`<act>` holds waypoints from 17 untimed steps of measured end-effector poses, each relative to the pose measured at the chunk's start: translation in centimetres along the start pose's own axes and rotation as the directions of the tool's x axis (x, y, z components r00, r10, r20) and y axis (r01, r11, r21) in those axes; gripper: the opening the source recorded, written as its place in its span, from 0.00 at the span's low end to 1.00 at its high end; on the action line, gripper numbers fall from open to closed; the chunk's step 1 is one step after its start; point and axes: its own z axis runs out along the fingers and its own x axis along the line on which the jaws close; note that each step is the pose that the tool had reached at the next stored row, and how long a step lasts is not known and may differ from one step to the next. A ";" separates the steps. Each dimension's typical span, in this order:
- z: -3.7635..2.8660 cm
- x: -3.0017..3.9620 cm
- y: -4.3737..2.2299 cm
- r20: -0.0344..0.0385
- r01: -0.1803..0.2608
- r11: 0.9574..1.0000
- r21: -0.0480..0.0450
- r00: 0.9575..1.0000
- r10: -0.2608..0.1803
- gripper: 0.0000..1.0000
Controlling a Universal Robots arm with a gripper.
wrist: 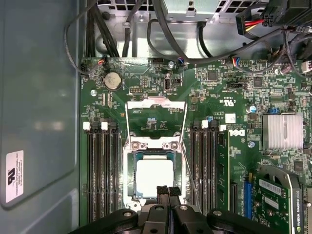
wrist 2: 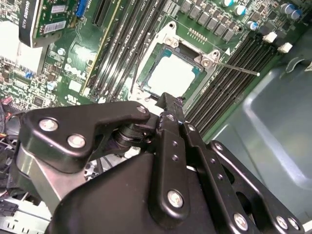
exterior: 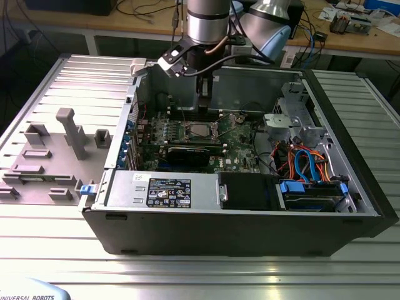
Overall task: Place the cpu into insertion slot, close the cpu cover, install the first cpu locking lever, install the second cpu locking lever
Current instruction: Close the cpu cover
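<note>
First wrist view: cpu seated, cover open

Jaws are pressed together, grasping nothing. The gripper (wrist: 168,191) hovers just beside the edge of the cpu (wrist: 154,177), which lies flat in the slot (wrist: 130,168). The cover (wrist: 156,104) is flipped back and the levers (wrist: 184,122) are raised. Closing it likely calls for pushing its outer bar, clear of cpu and levers.

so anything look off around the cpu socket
Nothing damaged or spilled. The cpu lies square in the insertion slot, but the cpu cover is swung open off it and a thin locking lever juts free beside the slot.
</note>
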 end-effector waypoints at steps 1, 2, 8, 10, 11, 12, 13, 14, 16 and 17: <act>0.00 0.00 0.12 0.000 0.000 1.000 0.001 1.000 0.000 0.11; 0.01 0.00 0.31 0.000 0.000 1.000 0.001 1.000 0.000 0.11; 0.06 0.01 1.71 0.000 0.000 1.000 0.008 1.000 0.000 0.11; 0.06 0.00 1.91 0.000 0.000 1.000 0.009 1.000 0.000 0.11; 0.07 0.01 1.93 0.000 0.000 1.000 0.009 1.000 0.000 0.11; 0.07 0.01 1.95 0.000 0.000 1.000 0.009 1.000 0.000 0.11; 0.07 0.01 1.96 0.000 0.000 1.000 0.009 1.000 0.000 0.11; 0.07 0.01 1.98 0.000 0.000 1.000 0.009 1.000 0.000 0.11; 0.07 0.01 2.01 0.000 0.000 1.000 0.009 1.000 0.000 0.11; 0.07 0.01 2.03 0.000 0.000 1.000 0.009 1.000 0.000 0.11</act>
